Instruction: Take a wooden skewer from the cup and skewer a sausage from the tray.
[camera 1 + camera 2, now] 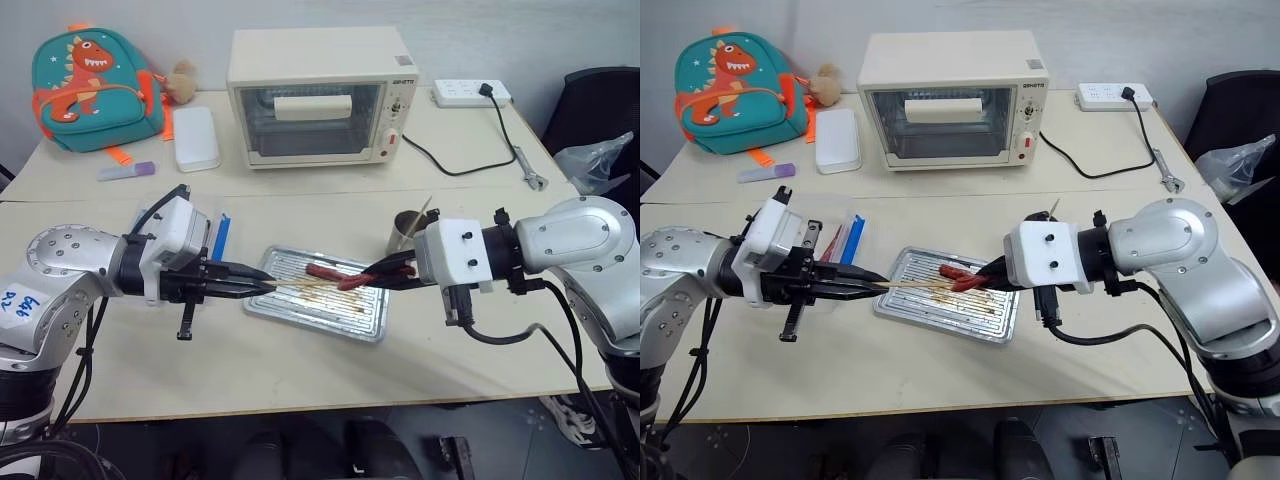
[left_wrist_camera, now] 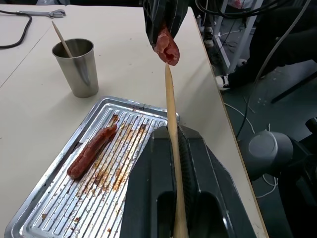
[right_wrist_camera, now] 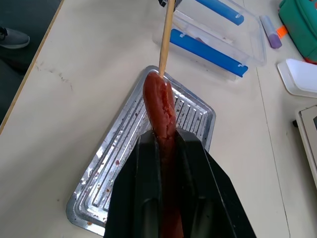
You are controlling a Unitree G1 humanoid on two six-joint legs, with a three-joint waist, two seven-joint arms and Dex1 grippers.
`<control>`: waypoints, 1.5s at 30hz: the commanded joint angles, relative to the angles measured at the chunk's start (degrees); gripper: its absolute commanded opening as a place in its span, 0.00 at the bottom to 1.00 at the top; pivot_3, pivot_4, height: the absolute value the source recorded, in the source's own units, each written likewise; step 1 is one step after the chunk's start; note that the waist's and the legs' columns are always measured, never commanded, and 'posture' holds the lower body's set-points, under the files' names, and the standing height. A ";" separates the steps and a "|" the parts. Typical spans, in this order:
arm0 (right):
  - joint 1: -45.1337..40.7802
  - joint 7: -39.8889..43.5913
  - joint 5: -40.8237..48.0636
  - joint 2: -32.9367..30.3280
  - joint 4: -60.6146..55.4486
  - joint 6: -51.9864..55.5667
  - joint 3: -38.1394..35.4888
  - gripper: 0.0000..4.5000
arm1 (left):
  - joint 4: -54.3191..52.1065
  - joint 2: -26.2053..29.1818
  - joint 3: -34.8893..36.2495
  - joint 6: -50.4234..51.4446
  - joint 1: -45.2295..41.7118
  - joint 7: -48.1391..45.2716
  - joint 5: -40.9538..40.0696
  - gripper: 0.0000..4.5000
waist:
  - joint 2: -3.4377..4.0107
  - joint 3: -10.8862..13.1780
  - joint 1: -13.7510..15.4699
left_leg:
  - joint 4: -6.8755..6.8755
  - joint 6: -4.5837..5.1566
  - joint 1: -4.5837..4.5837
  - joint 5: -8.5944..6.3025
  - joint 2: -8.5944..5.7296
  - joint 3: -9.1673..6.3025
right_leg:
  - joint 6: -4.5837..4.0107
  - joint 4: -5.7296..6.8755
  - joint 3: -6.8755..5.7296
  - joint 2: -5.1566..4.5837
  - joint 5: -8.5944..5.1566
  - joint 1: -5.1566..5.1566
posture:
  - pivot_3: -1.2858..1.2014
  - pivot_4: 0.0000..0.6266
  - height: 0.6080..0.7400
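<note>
My left gripper (image 1: 262, 287) is shut on a wooden skewer (image 1: 300, 285) that points right, level above the tray (image 1: 315, 325). From the right, my right gripper (image 1: 385, 272) is shut on a reddish sausage (image 1: 355, 281) held lengthwise toward the stick. The skewer's tip (image 2: 167, 67) meets the sausage's end (image 2: 166, 45); how deep it has gone in is hidden. A second sausage (image 2: 92, 150) lies on the tray's ridged bottom. Behind the tray on the right stands the metal cup (image 1: 404, 232) with one skewer leaning in it.
A clear plastic box with blue clips (image 1: 215, 240) sits left of the tray. At the back of the table are a toaster oven (image 1: 318, 95), a white case (image 1: 195, 137), a teal backpack (image 1: 95, 88) and a power strip (image 1: 470, 93) with its cable.
</note>
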 commanded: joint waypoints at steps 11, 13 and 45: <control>0.62 -0.76 0.20 0.06 -1.04 -0.70 -0.61 0.07 | -0.59 0.54 1.95 -0.71 -1.20 -0.19 -0.73 0.00 | 0.00 0.00 0.00 | 0.00 0.00 0.00 0.00 0.00 0.00 | 0.00 0.01 0.00 0.00 0.00 0.00 | 0.52 0.24 1.00; 0.22 -1.02 0.52 0.32 -1.17 -0.25 -0.63 0.07 | -0.93 0.17 1.66 -0.63 -1.22 0.08 -0.81 0.00 | 0.00 0.00 -0.01 | 0.00 0.00 0.00 0.00 0.00 0.00 | 0.00 0.01 0.00 0.00 0.00 0.00 | 0.52 0.24 1.00; -3.93 -4.07 5.80 1.93 -2.91 5.55 -0.73 0.07 | 0.93 -6.01 -4.19 -1.12 -6.79 1.11 1.08 0.00 | 0.00 0.00 0.01 | 0.04 0.00 0.00 0.00 -0.01 0.00 | 0.00 0.04 0.00 0.00 0.00 0.00 | 0.52 0.24 1.00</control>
